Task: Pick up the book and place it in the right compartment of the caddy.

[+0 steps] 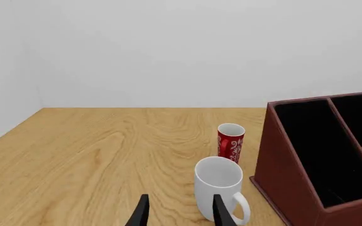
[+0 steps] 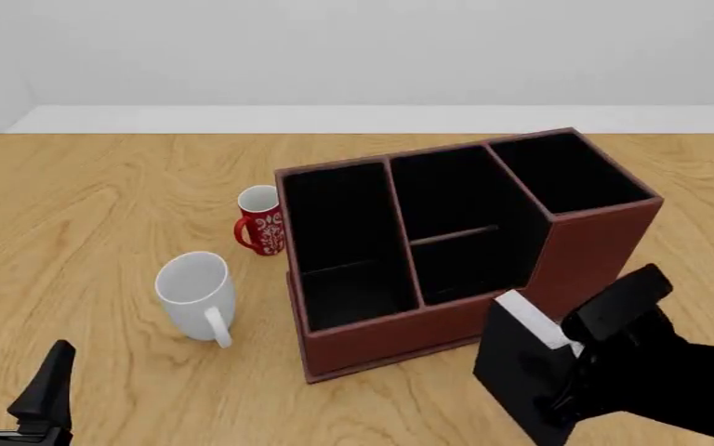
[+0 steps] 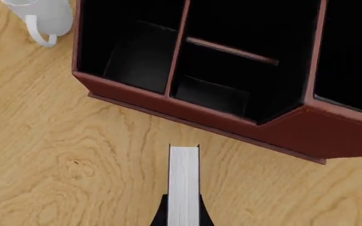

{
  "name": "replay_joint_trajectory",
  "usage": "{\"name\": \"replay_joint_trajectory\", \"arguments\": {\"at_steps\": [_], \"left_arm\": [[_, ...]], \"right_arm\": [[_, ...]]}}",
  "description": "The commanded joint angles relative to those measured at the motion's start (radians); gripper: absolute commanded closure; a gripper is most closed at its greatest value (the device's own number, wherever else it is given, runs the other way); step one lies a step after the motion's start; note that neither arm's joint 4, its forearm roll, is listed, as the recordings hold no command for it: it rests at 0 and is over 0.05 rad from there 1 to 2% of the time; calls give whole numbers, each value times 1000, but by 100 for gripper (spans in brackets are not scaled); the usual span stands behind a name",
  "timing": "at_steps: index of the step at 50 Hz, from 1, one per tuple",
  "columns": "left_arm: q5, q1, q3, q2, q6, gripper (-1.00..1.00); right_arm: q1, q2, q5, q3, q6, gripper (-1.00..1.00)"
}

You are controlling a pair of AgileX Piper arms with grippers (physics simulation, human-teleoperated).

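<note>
Wooden table, right gripper clamping book

Past the parted left gripper stand a white mug, a red mug and the caddy.

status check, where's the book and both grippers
Right gripper shut on book, lifted near caddy. Left gripper open, idle. Right compartment unobstructed.

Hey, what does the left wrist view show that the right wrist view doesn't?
Only the left wrist view shows the red patterned mug, the back wall and the open, empty left pincer. Only the right wrist view shows the book, white page edge up, gripped by the right pincer short of the caddy. Both show the caddy and white mug.
</note>
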State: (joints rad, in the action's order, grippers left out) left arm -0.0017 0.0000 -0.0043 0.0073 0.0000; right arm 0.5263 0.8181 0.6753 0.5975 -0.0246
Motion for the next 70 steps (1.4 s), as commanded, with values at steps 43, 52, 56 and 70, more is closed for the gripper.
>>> {"name": "replay_joint_trajectory", "arguments": {"at_steps": [43, 52, 56, 70], "left_arm": [[0, 0, 0, 0, 0, -100], [0, 0, 0, 0, 0, -100], [0, 0, 0, 0, 0, -100], [0, 0, 0, 0, 0, -100]], "right_arm": [[-288, 94, 472, 850, -216, 100], [-310, 185, 492, 978, -235, 100], [-318, 218, 497, 1015, -252, 100], [-368, 386, 487, 1152, -302, 100]]}}
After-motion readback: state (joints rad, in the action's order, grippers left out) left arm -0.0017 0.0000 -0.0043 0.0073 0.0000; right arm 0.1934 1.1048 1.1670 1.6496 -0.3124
